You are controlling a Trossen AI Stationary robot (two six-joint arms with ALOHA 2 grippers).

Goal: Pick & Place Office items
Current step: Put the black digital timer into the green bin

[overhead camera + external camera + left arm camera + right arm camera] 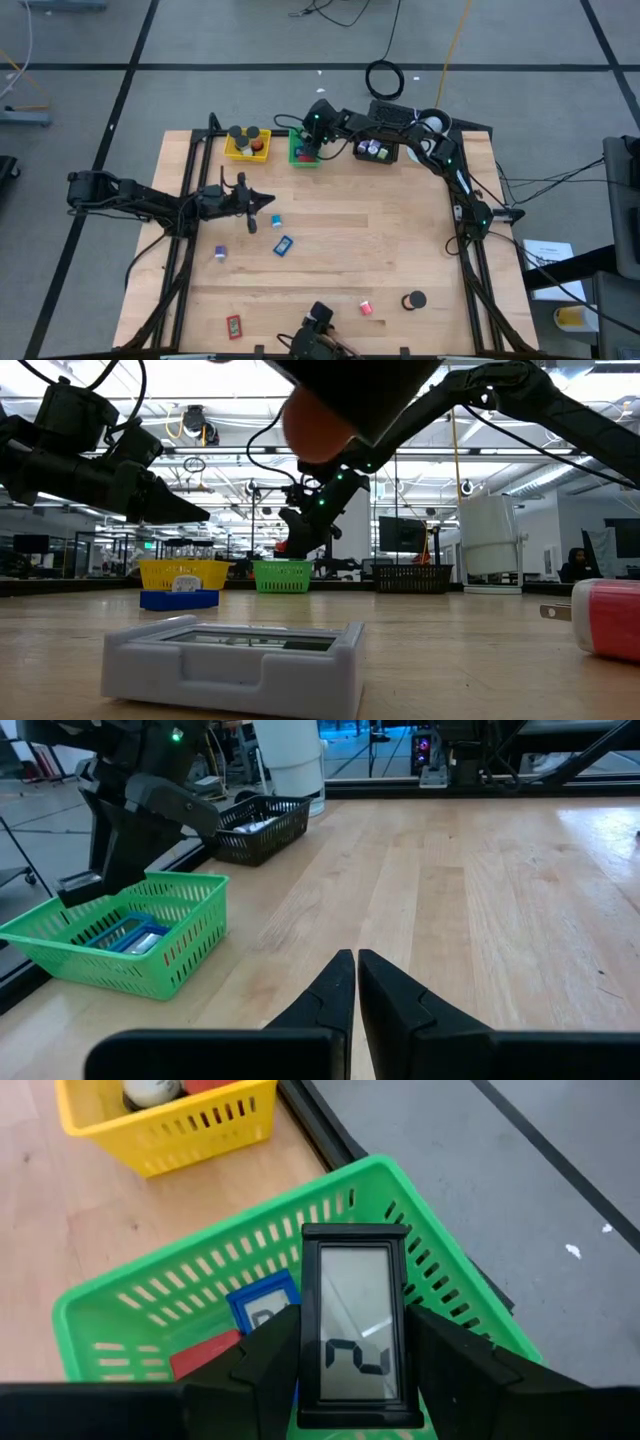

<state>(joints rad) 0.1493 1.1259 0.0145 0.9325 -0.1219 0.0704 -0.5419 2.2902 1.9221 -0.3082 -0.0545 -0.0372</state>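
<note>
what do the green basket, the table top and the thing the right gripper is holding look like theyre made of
Green basket: looks like moulded plastic, glossy, with slotted walls.
Table top: wood, pale planks with visible grain and a smooth, lightly sheened finish.
Held item between the right gripper fingers: a small screened device, probably a calculator or timer, with a black hard-plastic frame and a grey glassy display that catches reflections. Its exact material cannot be settled.

black basket [378, 151] contents too small to tell, pink-capped item [608, 619] cut off by frame edge

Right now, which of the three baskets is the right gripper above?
The green basket, the middle one, between the yellow basket and the black basket. The right gripper holds a small black-framed display over it.
</note>
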